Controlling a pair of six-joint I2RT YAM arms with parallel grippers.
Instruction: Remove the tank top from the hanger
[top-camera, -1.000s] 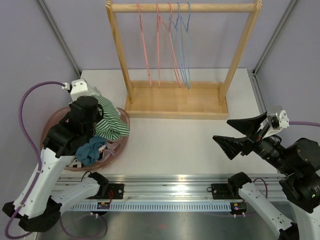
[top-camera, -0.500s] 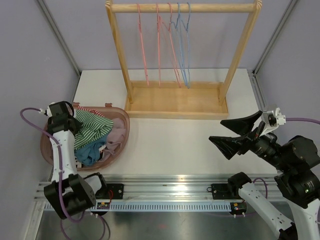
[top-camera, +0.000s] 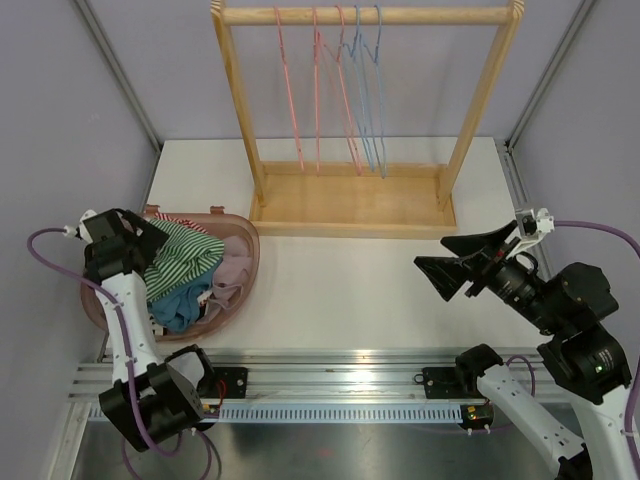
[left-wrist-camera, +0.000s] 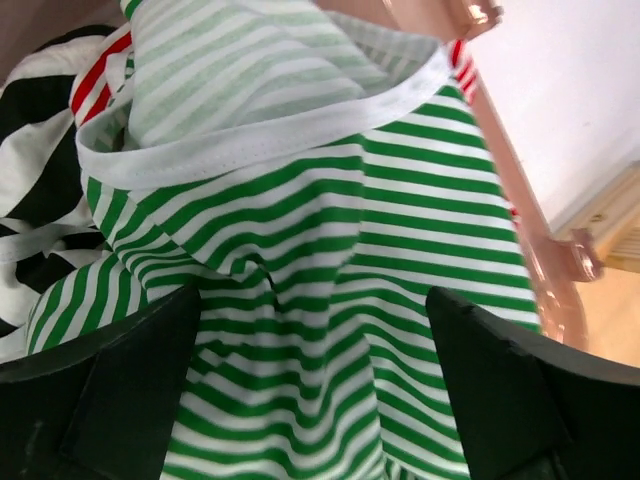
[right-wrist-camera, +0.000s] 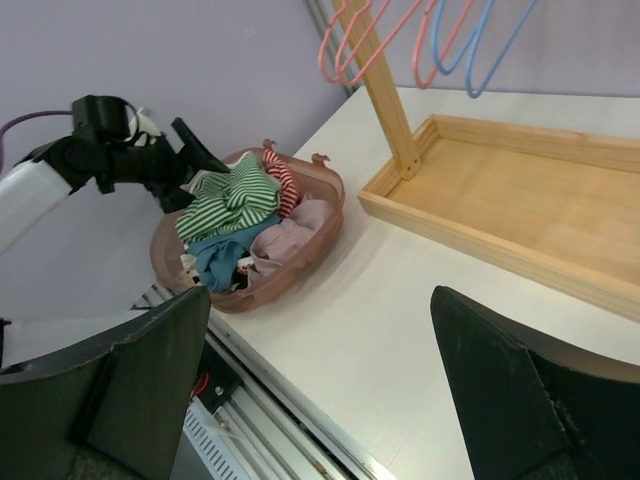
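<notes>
The green-and-white striped tank top (top-camera: 185, 262) lies crumpled on top of the clothes in the brown basket (top-camera: 247, 255), off any hanger. My left gripper (top-camera: 148, 240) hovers at the basket's left side, open, with the striped cloth (left-wrist-camera: 300, 230) right below its spread fingers and nothing between them (left-wrist-camera: 315, 390). The pink and blue hangers (top-camera: 350, 90) hang bare on the wooden rack (top-camera: 365, 15). My right gripper (top-camera: 430, 252) is open above the white table at the right, holding nothing (right-wrist-camera: 320, 380). From the right wrist view the tank top (right-wrist-camera: 232, 200) and left gripper (right-wrist-camera: 190, 150) both show.
A blue garment (top-camera: 180, 300) and a pink one (top-camera: 230, 275) also fill the basket, with a black-and-white striped piece (left-wrist-camera: 40, 190). The rack's wooden base tray (top-camera: 350, 205) sits at the back. A metal rail (top-camera: 330, 370) runs along the near edge.
My left arm swung from above the basket to its left side and its jaws opened. The tank top now rests loose in the basket. The right gripper drifted slightly left.
</notes>
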